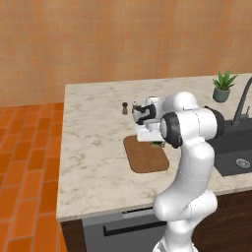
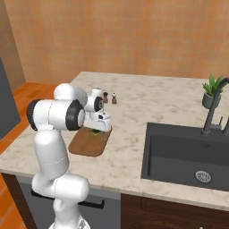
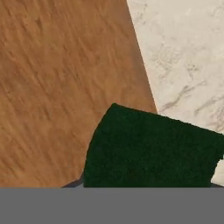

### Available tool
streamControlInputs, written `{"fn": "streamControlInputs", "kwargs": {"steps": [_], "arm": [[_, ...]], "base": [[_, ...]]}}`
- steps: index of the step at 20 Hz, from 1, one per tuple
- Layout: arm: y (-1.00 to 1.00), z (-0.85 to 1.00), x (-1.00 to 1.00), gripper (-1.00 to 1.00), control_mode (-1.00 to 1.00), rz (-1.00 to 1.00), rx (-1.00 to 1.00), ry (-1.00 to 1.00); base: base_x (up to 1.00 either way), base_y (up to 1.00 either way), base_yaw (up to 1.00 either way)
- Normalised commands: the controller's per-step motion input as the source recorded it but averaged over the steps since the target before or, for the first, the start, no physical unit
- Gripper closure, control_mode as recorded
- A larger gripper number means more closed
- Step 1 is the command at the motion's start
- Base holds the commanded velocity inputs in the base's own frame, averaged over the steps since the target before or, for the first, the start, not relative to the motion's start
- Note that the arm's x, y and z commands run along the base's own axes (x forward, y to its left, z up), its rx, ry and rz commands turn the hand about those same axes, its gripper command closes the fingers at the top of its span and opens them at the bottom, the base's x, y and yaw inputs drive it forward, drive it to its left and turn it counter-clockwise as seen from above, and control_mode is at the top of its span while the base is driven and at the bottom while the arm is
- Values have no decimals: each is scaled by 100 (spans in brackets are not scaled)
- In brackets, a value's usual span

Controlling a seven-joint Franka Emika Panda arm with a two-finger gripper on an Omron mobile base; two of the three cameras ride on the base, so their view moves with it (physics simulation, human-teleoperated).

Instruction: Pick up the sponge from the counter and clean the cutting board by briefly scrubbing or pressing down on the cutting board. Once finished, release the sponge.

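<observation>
The brown wooden cutting board (image 1: 142,157) (image 2: 87,144) (image 3: 52,87) lies on the marbled counter (image 1: 93,147) (image 2: 156,100) (image 3: 183,52). My gripper (image 1: 154,141) (image 2: 96,129) points down over the board's far right corner. It is shut on the dark green sponge (image 1: 157,144) (image 2: 95,131) (image 3: 148,148). In the hand view the sponge sits over the board's edge, partly above bare counter. Whether the sponge touches the board I cannot tell.
Two small shakers (image 1: 125,108) (image 2: 114,98) stand just behind the board. A dark sink (image 1: 235,147) (image 2: 188,156) with a black faucet (image 1: 242,103) (image 2: 212,109) lies to the right, and a potted plant (image 1: 222,87) (image 2: 210,93) behind it. The counter's left edge drops to the orange floor (image 1: 24,147).
</observation>
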Motion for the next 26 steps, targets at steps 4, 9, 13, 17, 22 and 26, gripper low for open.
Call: {"fn": "streamControlInputs", "kwargs": {"steps": [4, 9, 13, 17, 22, 26], "arm": [[-100, 0, -99, 100, -100, -7, 3, 0], [-93, -8, -52, -100, -100, -5, 0, 1], [-70, -1, -32, -100, -100, 0, -1, 1], [-39, 14, -47, -100, -100, 0, 0, -5], [7, 38, -35, -100, -100, 0, 0, -28], [50, -16, -36, -100, -100, 7, -6, -47]], "base": [[0, 0, 0], [0, 0, 0], [0, 0, 0], [0, 0, 0], [0, 0, 0], [0, 0, 0]]}}
